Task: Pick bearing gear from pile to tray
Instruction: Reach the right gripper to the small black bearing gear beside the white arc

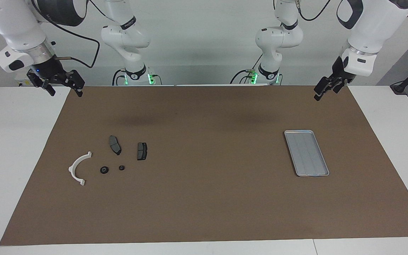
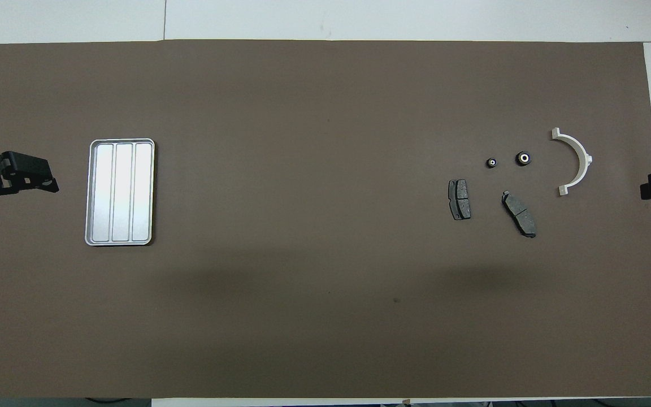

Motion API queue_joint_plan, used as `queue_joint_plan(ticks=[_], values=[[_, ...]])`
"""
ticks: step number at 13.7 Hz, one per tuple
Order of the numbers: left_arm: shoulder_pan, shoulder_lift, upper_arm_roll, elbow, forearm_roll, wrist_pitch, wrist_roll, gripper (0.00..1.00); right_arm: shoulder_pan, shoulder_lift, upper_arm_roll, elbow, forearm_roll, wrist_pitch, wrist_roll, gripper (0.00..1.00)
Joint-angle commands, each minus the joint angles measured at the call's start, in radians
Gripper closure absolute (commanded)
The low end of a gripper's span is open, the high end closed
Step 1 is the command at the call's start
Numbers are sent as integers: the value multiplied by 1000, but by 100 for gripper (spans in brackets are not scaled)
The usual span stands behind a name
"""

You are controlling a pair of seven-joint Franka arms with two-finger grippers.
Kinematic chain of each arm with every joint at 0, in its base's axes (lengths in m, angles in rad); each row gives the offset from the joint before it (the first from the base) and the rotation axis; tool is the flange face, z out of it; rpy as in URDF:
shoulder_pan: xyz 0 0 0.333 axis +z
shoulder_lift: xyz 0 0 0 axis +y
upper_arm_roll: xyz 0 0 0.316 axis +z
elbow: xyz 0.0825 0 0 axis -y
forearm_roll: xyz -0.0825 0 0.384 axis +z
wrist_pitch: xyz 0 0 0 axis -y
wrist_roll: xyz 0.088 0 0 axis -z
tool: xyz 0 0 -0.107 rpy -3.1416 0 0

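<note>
there, the facing view shows both arms raised, left gripper point(image 1: 326, 87) and right gripper point(image 1: 62, 84) with fingers spread, holding nothing. overhead, the pile's bearing gear point(image 2: 523, 159) shows a white centre, well apart from the tray point(image 2: 120, 192).

On the mat point(image 1: 204, 198): one tray point(image 1: 306, 153). Two brake pads, one point(image 1: 115, 145) and another point(image 1: 142, 151). One white half-ring point(image 1: 78, 168). Two black round pieces, the larger point(image 1: 104, 170) and the smaller point(image 1: 121, 168). Two grippers, left point(image 1: 326, 88) and right point(image 1: 60, 83).
</note>
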Motion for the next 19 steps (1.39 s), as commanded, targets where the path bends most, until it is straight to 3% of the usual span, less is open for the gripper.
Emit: queue_joint_plan(ticks=[1,7,11,15,19], values=[[-3,-23,3,-21,-5,-9,6,0,-15,-22,6,-24,-1,13,-3,0],[-3,-23,3,-21,-5,-9,6,0,-18,7,6,-14,2,27,0,0],[-3,-23,4,-21,-5,-9,6,0,-21,116,6,19,-1,146,-2,0],[-3,-23,3,-21,-5,-11,6,0,-15,275,10,106,2,218,-3,0],[-3,-23,3,-21,-5,-11,6,0,-6,390,18,108,5,350,-3,1]])
